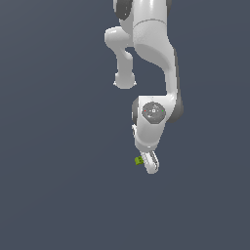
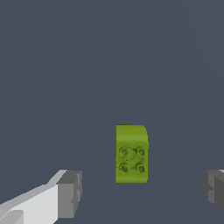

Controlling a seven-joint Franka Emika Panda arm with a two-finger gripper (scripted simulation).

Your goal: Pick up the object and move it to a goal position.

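Observation:
The object is a small yellow-green flat block with four darker green studs on top, lying on the dark grey floor. In the wrist view it lies between my two grey fingertips, touching neither, a little ahead of the line joining them. My gripper is open with nothing held. The exterior view shows the block as a tiny green patch showing on the exterior view's left of the white gripper, which reaches down over it and hides at most its right edge.
The white arm reaches down from the top of the exterior view. Around it there is only the plain dark grey floor.

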